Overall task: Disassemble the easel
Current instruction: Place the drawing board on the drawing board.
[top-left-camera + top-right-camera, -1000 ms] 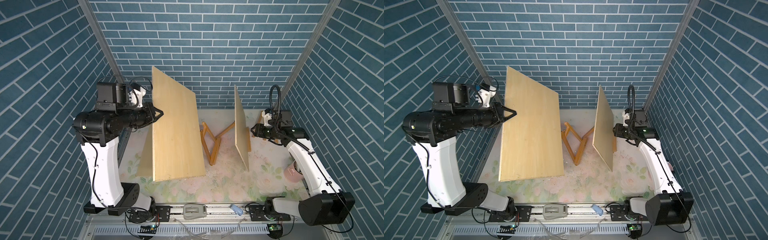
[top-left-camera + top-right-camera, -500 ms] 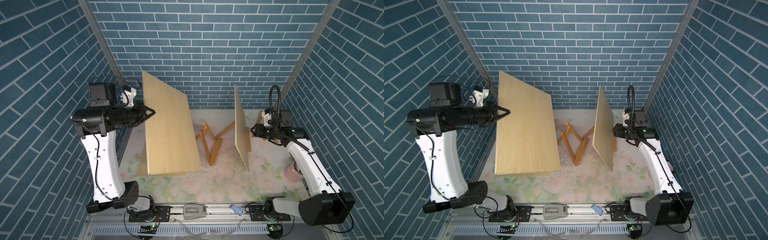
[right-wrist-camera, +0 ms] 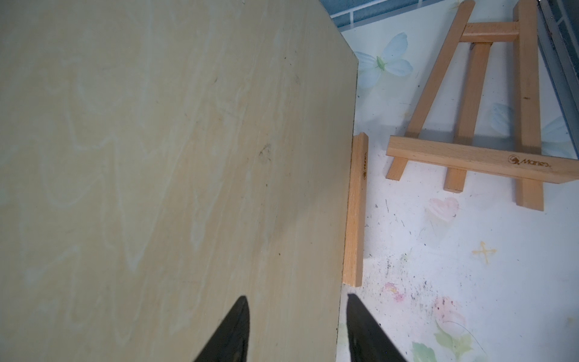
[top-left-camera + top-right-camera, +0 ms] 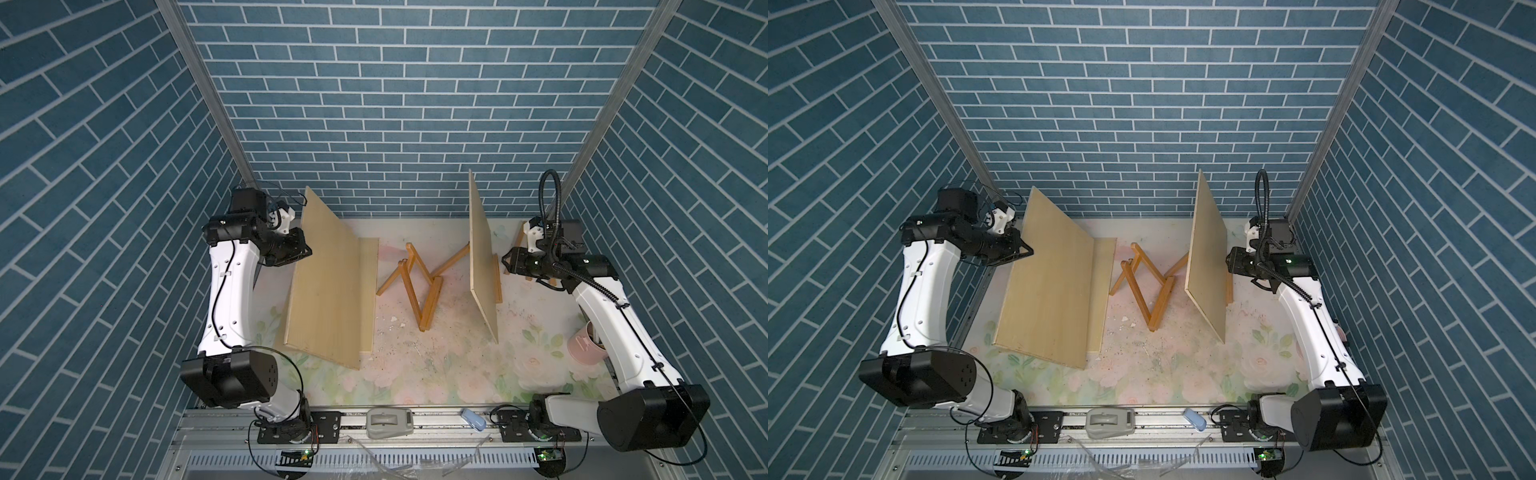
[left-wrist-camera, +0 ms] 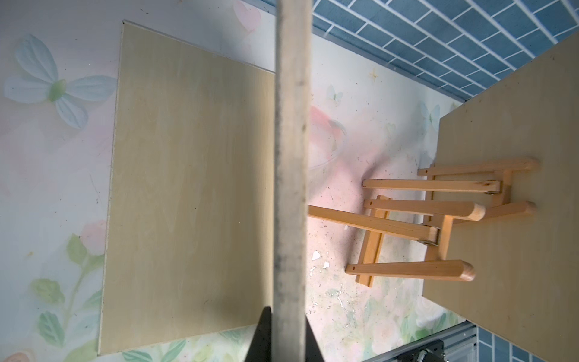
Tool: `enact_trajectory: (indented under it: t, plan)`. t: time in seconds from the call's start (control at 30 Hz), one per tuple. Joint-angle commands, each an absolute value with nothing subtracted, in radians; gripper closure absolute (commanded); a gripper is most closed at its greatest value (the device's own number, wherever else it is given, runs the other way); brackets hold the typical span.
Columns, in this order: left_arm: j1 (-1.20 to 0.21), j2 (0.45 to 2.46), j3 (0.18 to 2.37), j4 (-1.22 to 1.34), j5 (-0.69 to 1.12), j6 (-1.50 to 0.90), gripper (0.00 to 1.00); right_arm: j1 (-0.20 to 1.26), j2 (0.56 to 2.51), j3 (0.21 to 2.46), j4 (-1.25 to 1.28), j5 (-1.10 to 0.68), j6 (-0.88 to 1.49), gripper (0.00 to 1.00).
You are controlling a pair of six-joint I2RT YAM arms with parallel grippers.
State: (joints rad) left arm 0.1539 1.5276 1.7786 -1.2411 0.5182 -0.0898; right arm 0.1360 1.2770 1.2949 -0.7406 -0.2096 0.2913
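Note:
My left gripper (image 4: 305,249) (image 4: 1027,251) is shut on the edge of a pale plywood board (image 4: 328,282) (image 4: 1050,282), which slopes low over a second board (image 4: 368,291) (image 5: 188,188) lying flat. In the left wrist view the held board's edge (image 5: 291,156) runs between the left gripper's (image 5: 286,316) black fingers. Two wooden easels (image 4: 415,282) (image 5: 423,219) stand mid-table. A third board (image 4: 482,257) (image 3: 172,156) stands upright against the right-hand easel's ledge (image 3: 355,213). My right gripper (image 4: 505,264) (image 3: 296,301) is open at that board's edge, holding nothing.
Another easel (image 3: 470,125) lies flat by the back right corner. A pink cup (image 4: 586,349) sits beside the right arm. Crumbs are scattered over the floral mat (image 4: 436,361). Blue brick walls close in three sides.
My left arm has swung down and back toward the left wall, lowering the held board from high up to just over the flat board. The right arm has stayed still.

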Motion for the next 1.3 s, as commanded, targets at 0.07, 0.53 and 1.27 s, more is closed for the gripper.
enact_trajectory:
  t: [0.07, 0.53, 1.27]
  plan:
    - [0.177, 1.538, 1.768, -1.031, 0.687, -0.006, 1.00, 0.143, 1.247, 1.305, -0.753, -0.202, 0.320, 0.50]
    - [0.315, 1.794, 1.820, -1.020, 0.982, 0.086, 1.00, 0.152, 1.226, 1.295, -0.781, -0.160, 0.343, 0.50]
    - [0.420, 1.925, 1.638, -0.948, 0.885, 0.181, 1.00, 0.225, 1.265, 1.353, -0.814, -0.094, 0.383, 0.51]
